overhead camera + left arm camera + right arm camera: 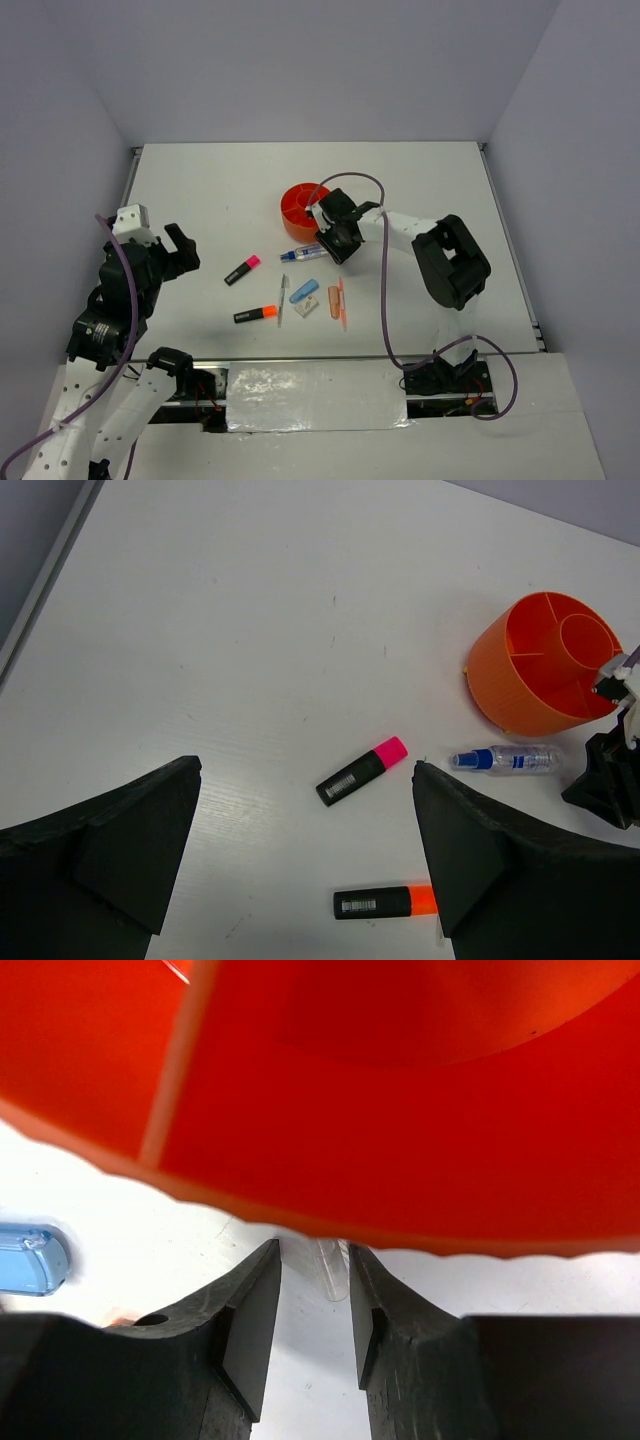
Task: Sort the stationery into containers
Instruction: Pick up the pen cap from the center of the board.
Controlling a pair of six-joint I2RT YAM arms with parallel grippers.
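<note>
**Top external:** right tool [328,228] beside the orange tub [300,205], near the surface's centre.
**Left wrist:** left tool [306,770] wide open, empty.
**Right wrist:** jaws narrowly apart around a thin clear piece [328,1265]. Whether they grip it cannot be told, so confirm the hold before lifting over the rim.

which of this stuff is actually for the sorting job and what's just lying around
For the job:
orange tub
pink-capped highlighter
orange-capped highlighter
blue-clear marker
thin pale pen
thin orange pen
blue eraser
white eraser
salmon eraser

Just lying about:
purple cable
shiny sheet at the near edge
</note>
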